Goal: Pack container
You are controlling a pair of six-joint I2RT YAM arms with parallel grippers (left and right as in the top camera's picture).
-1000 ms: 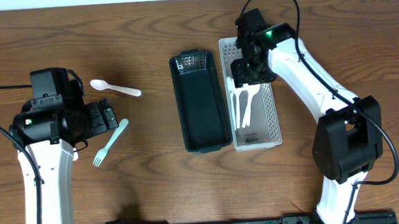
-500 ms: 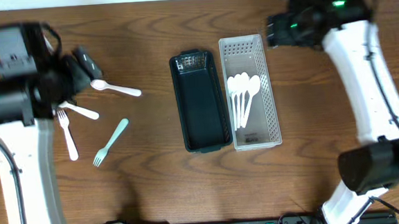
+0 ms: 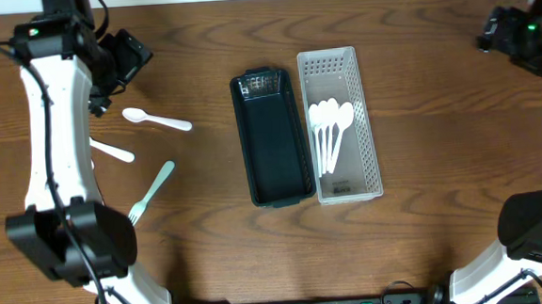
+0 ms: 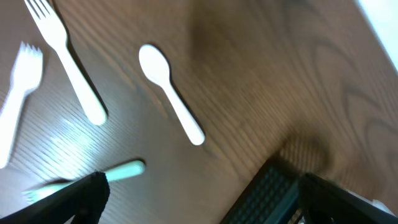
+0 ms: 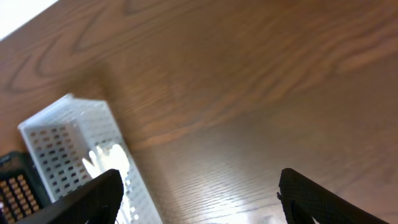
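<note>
Looking down from overhead, the white basket (image 3: 363, 118) lies just at 3 o'clock of the dark tray (image 3: 273, 161). A cluster of white spoons (image 3: 330, 129) already rests inside it, so part of the packing appears done. Out toward 9 o'clock on the counter (image 3: 220, 240), a loose spoon (image 3: 156, 119), a teal fork (image 3: 151, 192) and a white fork (image 3: 113, 150), half hidden by the left arm, are not yet packed. The left pincer (image 3: 126, 59) hangs near 10 o'clock and the right pincer (image 3: 507, 36) near 2 o'clock, only the latter well apart from the cutlery. From the left wrist, the jaws stand spread with nothing between them; beyond them lie the loose spoon, the teal fork and two white forks (image 4: 68, 62), with the tray's corner at 5 o'clock. From the right wrist, that pincer is likewise spread and empty, the basket sitting at 8 o'clock. By this reckoning four pieces are left to collect, and the dark tray holds nothing visible.
</note>
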